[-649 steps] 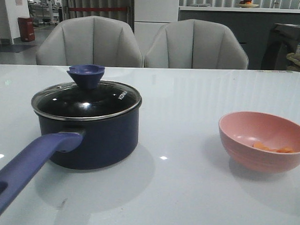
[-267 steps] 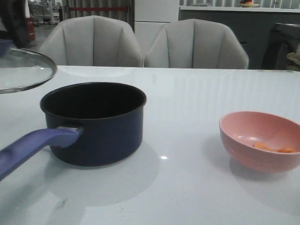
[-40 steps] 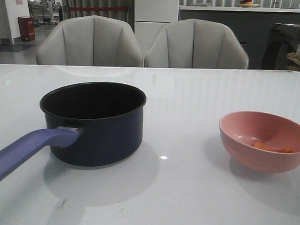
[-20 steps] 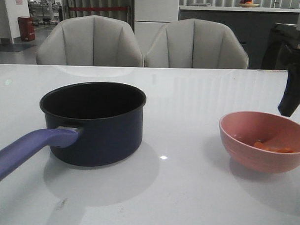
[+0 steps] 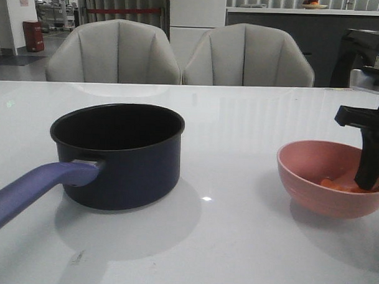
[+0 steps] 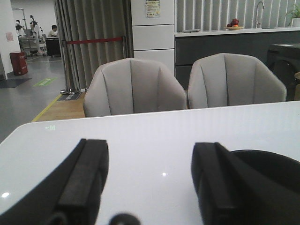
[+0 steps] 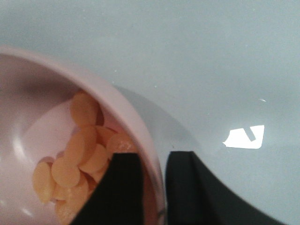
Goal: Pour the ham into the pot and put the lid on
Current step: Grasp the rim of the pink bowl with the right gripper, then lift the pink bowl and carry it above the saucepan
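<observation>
The dark blue pot stands uncovered at the left of the table, its periwinkle handle pointing to the near left. The ham lies as several thin orange slices in the pink bowl at the right. My right gripper straddles the bowl's right rim, one finger inside over the slices and one outside. The right gripper is closed narrowly on the wall. My left gripper is wide open and holds nothing, high over bare table beside the pot. The lid is out of view.
Two grey chairs stand behind the table's far edge. A dark cabinet is at the far right. White tabletop lies bare between pot and bowl.
The lid was lifted off the pot and carried out of view to the left. In the last second my right gripper came down from above onto the bowl's rim.
</observation>
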Motion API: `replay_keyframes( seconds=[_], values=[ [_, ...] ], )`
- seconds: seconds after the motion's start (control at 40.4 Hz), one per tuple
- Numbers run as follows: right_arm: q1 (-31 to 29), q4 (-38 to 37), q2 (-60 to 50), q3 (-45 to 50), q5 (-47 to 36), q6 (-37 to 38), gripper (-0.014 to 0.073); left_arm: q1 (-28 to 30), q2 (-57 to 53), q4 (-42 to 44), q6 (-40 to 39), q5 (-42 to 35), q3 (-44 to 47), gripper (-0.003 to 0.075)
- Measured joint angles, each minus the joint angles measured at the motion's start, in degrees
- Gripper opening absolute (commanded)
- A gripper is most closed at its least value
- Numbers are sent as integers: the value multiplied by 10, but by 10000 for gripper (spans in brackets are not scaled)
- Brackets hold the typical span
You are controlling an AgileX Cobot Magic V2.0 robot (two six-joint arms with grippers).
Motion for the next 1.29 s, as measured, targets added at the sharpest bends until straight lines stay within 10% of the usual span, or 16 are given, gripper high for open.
replay_keyframes(
  seconds=[0.446, 0.793, 1.289],
  values=[
    [16, 27, -25, -18, -14, -22, 137, 0, 0, 0, 0, 0, 0, 428],
    [169, 23, -133, -27, -85, -42, 138, 0, 0, 0, 0, 0, 0, 428],
    [363, -300, -106, -139, -131, 145, 138, 0, 0, 0, 0, 1, 0, 428]
  ],
)
